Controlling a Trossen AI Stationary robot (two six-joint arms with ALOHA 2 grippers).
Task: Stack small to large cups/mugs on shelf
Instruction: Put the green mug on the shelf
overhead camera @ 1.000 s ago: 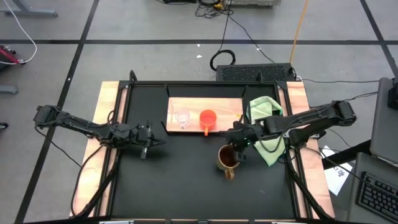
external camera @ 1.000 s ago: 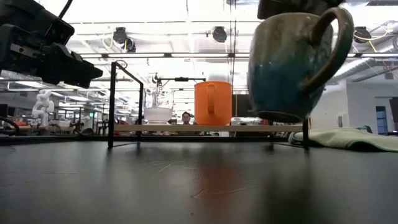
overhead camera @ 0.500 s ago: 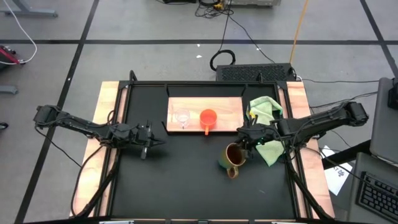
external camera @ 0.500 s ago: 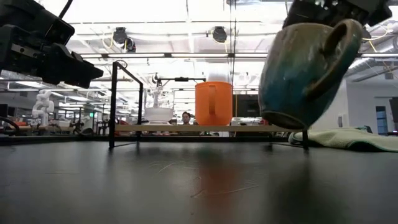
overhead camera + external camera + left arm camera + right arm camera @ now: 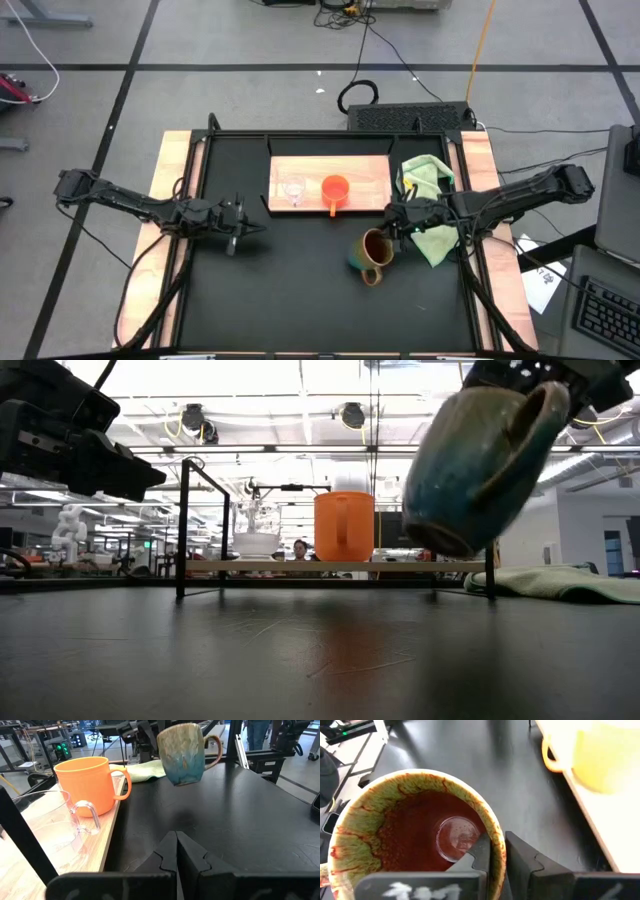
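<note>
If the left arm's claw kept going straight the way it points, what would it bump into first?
Probably the brown mug, hanging in the air in the right gripper. The left gripper, fingers shut, points across bare table toward it; it may pass beneath, since depth and height are unclear.

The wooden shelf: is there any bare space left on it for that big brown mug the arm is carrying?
Yes. The shelf is bare on its right part, between the orange mug and the green cloth. Its left part is crowded: the clear glass cup stands close beside the orange mug. The right gripper holds the brown mug tilted above the black table.
</note>
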